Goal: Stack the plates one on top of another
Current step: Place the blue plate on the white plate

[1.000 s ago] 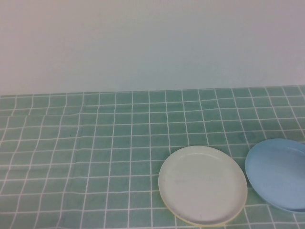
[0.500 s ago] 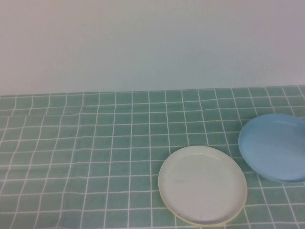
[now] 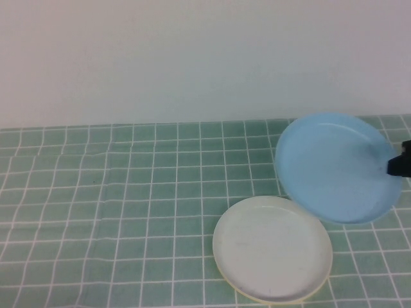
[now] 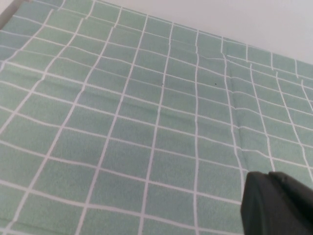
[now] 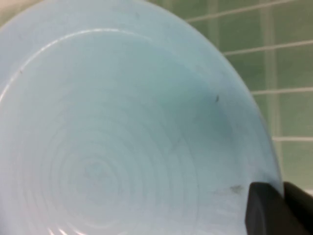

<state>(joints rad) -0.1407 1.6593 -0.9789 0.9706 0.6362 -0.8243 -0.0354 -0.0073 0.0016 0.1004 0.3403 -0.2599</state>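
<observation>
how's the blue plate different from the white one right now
The light blue plate is lifted and tilted, held at its rim by the right gripper; the white plate lies flat on the checked tablecloth, on a yellow plate. Blue overlaps the white one's far edge. Both are round and shallow. The left gripper hangs shut above bare cloth.

The yellow plate (image 3: 226,274) lies mostly hidden beneath the white plate (image 3: 272,248).

3 plates: 1 lt blue plate (image 3: 334,168), 1 white plate (image 3: 273,247), 1 yellow plate (image 3: 226,280) underneath.

Light blue plate (image 3: 334,168), green checked tablecloth (image 3: 128,212)
</observation>
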